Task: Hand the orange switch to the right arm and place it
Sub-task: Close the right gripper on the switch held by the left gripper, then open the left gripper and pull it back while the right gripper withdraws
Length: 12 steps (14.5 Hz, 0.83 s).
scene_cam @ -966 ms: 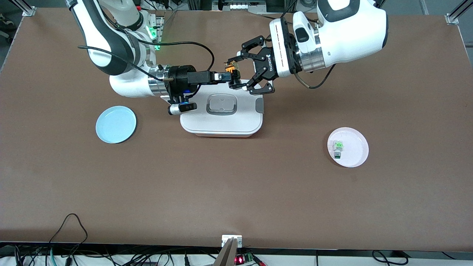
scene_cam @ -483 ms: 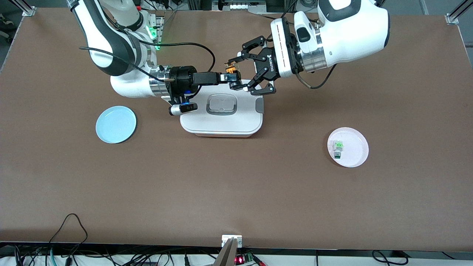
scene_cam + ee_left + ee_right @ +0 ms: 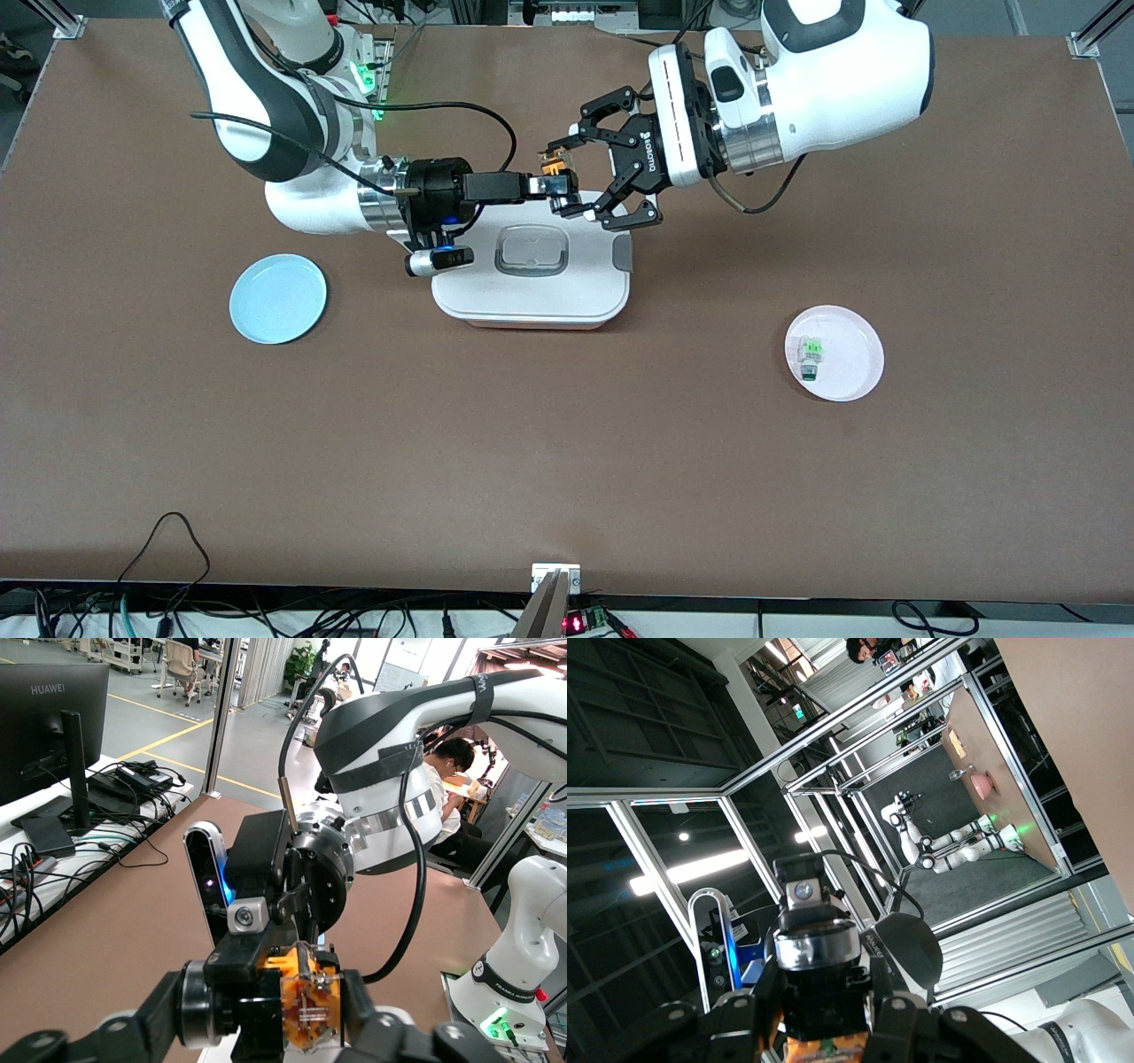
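The orange switch (image 3: 553, 164) is held in the air over the rim of the white container, the rim farther from the front camera. My left gripper (image 3: 567, 175), the wide linked-finger one, is opening around it lengthwise, one finger at each end. In the left wrist view the switch (image 3: 310, 1005) shows a silver collar, a black middle and an orange body. My right gripper (image 3: 556, 184), slim and black, reaches in from the right arm's end of the table. Its jaws sit against the switch's black middle (image 3: 824, 992), shut on it.
A white lidded container (image 3: 461, 301) stands on the table under both grippers. A blue plate (image 3: 277, 299) lies toward the right arm's end. A pink plate (image 3: 855, 354) holding a white-and-green part (image 3: 810, 357) lies toward the left arm's end.
The right gripper has closed on the switch between the left gripper's fingers. Over the last half second neither arm has visibly moved.
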Each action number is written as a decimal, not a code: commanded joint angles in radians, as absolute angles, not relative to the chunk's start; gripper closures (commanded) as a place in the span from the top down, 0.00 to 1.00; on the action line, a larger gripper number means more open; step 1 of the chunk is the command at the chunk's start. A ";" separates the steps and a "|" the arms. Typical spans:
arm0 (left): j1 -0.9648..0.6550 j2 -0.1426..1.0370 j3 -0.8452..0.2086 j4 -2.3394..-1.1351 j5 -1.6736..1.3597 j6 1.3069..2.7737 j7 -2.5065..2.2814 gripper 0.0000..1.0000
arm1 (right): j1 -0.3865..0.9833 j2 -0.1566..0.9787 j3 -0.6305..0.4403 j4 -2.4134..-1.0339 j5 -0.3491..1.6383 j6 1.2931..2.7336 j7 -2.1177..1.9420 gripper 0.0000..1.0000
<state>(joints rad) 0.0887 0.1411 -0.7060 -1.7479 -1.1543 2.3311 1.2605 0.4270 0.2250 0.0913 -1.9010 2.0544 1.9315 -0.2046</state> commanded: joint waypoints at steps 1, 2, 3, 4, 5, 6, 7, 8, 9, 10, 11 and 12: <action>0.095 0.135 -0.712 -1.752 -1.177 2.322 1.276 1.00 | 0.434 0.229 0.086 -1.881 2.071 1.940 -0.192 0.17; 0.097 0.133 -0.712 -1.752 -1.177 2.322 1.276 1.00 | 0.433 0.229 0.086 -1.881 2.071 1.940 -0.192 0.17; 0.100 0.132 -0.712 -1.752 -1.177 2.315 1.275 1.00 | 0.433 0.229 0.086 -1.881 2.071 1.940 -0.192 0.17; 0.104 0.129 -0.706 -1.752 -1.177 2.281 1.273 1.00 | 0.433 0.229 0.086 -1.881 2.071 1.940 -0.192 0.17; 0.109 0.126 -0.695 -1.752 -1.177 2.243 1.269 1.00 | 0.433 0.229 0.086 -1.881 2.071 1.940 -0.190 0.16; 0.133 0.124 -0.693 -1.752 -1.175 2.196 1.263 1.00 | 0.433 0.229 0.086 -1.881 2.069 1.940 -0.190 0.16; 0.176 0.121 -0.696 -1.750 -1.174 2.134 1.261 1.00 | 0.433 0.229 0.086 -1.881 2.068 1.940 -0.190 0.16; 0.201 0.121 -0.696 -1.750 -1.172 2.087 1.256 1.00 | 0.428 0.229 0.086 -1.881 2.062 1.939 -0.187 0.16; 0.210 0.121 -0.692 -1.750 -1.170 2.059 1.246 1.00 | 0.423 0.229 0.084 -1.879 2.054 1.939 -0.189 0.16; 0.228 0.123 -0.690 -1.749 -1.154 2.025 1.233 1.00 | 0.414 0.229 0.083 -1.879 2.039 1.936 -0.190 0.16; 0.251 0.123 -0.690 -1.750 -1.116 1.996 1.206 1.00 | 0.405 0.229 0.078 -1.876 1.981 1.936 -0.190 0.16; 0.264 0.127 -0.692 -1.749 -1.070 1.976 1.171 1.00 | 0.381 0.229 0.077 -1.859 1.895 1.933 -0.189 0.16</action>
